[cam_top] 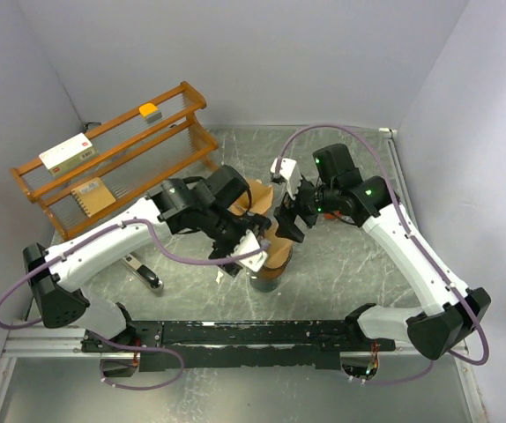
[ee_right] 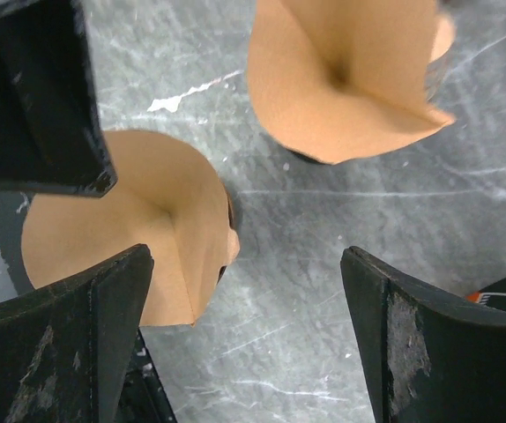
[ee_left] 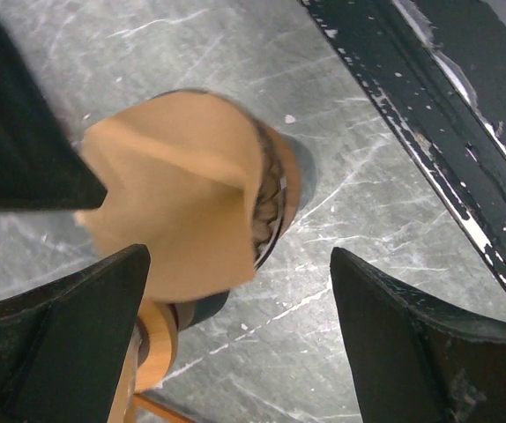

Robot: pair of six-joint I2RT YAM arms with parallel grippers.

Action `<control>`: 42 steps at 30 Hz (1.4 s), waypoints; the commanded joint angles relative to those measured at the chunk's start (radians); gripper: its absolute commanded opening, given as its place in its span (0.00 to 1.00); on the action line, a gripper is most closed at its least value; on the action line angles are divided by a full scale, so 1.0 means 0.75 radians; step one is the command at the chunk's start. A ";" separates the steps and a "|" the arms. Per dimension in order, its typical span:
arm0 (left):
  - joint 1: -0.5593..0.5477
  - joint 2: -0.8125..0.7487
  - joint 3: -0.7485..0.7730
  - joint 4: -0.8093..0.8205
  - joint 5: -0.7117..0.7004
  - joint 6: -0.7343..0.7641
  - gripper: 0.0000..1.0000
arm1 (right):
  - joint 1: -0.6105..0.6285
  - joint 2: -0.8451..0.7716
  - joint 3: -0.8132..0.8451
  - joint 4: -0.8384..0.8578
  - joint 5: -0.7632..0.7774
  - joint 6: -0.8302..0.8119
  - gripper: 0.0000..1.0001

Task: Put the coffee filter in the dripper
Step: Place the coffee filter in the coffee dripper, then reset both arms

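1. The dripper [cam_top: 267, 275] is shown standing near the middle of the table [cam_top: 350, 264], slightly toward its near edge. Its ribbed inner wall and grey body are best seen in the left wrist view.
2. The coffee filter [ee_left: 174, 194], a brown paper cone, is seen resting in the mouth of the dripper. It is bunched toward one side: a band of ribs is left uncovered along the opposite rim, and part of the paper stands above the rim.
3. The left gripper [ee_left: 238, 257] is poised over the dripper with its fingers spread wide. Nothing is held between them.
4. The right gripper [ee_right: 246, 256] is likewise shown spread wide and empty, just beside the left one and toward the far edge.
5. A second brown filter cone [cam_top: 258, 191] is seen just beyond the dripper, toward the far edge. In the right wrist view two cones appear, and which one lies in the dripper cannot be told from that view alone.
6. A wooden rack [cam_top: 112, 167] carrying small boxes is placed at the far left corner.
7. Progress, as judged: the filter is delivered to the dripper and is gripped by neither arm. Full seating against the ribs is not shown and may remain to be done.
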 commanded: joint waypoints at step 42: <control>1.118 -0.985 -0.892 1.176 -0.881 -1.481 0.98 | -0.544 -0.113 -0.207 0.950 0.737 0.464 1.00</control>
